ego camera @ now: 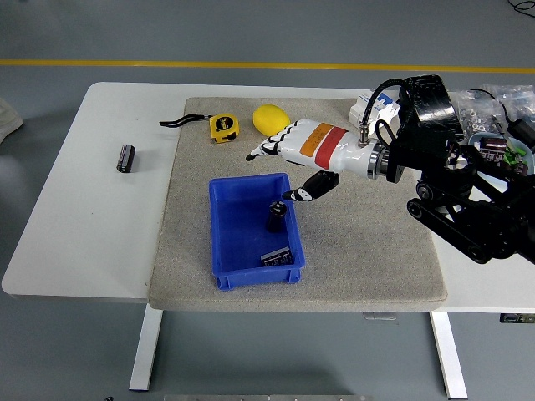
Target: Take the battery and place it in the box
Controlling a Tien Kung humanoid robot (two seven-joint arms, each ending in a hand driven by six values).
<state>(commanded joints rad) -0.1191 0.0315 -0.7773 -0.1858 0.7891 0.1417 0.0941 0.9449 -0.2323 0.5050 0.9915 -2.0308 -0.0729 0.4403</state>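
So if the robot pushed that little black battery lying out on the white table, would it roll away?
Probably. The small black cylindrical battery lies on its side on the smooth white table, so a sideways push would likely roll it. It looks stiff. Its round, shiny sides may be slippery.

the scene is evenly and brightly lit from overhead, with soft diffuse light and no harsh glare on the white rectangular bench (pixel 92 217) or the grey felt mat (pixel 368 259). shadows are faint and short, darkest inside the blue plastic box (pixel 238 205) and beneath the bench on the grey floor. focus is sharp across most of the frame, though the white robot hand (pixel 280 163) and the small dark battery (pixel 275 215) below it look slightly smeared.
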